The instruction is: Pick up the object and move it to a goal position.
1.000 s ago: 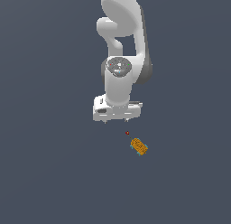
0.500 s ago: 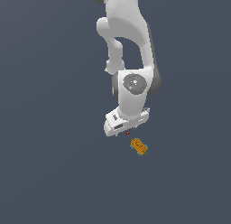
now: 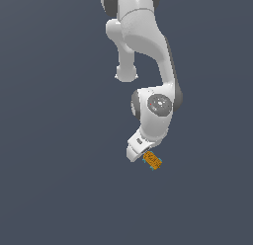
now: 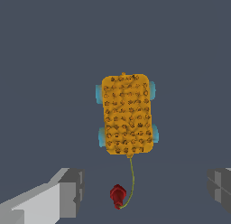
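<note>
One arm [image 3: 148,51], one tool [image 4: 144,191], one cart [image 4: 127,114] and one red dot [image 4: 117,194] are counted. In the wrist view, a grey finger [image 4: 67,191] is seen at one side, then the dot, then the second finger [image 4: 221,182] at the other, so the tool is held wide apart with nothing clamped. The orange studded cart, with four teal wheels, is seen lying on the grey floor [image 3: 49,189] beyond the fingers, untouched; a thin cord is trailed from it to the dot. In the exterior view, the cart [image 3: 152,160] is found just beside the tool's white body, on that view's right. Only the dot and cord are seen between fingers and cart.
</note>
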You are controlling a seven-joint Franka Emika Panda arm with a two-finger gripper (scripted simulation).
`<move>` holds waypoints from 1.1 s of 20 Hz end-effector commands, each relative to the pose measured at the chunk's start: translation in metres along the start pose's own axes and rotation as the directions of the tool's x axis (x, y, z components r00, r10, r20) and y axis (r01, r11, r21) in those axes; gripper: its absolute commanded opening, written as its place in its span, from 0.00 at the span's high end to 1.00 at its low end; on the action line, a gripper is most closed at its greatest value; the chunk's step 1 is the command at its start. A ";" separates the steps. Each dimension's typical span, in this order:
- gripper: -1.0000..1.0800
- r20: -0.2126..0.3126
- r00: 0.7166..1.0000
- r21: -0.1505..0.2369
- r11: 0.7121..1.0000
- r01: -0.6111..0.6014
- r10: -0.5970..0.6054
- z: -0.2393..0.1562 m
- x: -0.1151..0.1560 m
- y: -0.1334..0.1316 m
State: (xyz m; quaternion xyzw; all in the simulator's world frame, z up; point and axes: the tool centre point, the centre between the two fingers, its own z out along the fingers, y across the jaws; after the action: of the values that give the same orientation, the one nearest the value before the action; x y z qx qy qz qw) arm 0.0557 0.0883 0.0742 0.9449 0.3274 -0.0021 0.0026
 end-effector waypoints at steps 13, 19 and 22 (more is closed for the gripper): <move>0.04 -0.005 0.998 0.003 0.998 0.065 -0.065 0.018 0.010 -0.006; 0.04 -0.006 0.998 0.003 0.998 0.068 -0.068 0.048 0.009 -0.007; 0.04 -0.006 0.998 0.003 0.998 0.069 -0.069 0.057 0.010 -0.007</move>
State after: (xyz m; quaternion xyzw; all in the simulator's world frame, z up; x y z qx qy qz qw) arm 0.0585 0.0991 0.0214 0.9331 0.3596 -0.0008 -0.0001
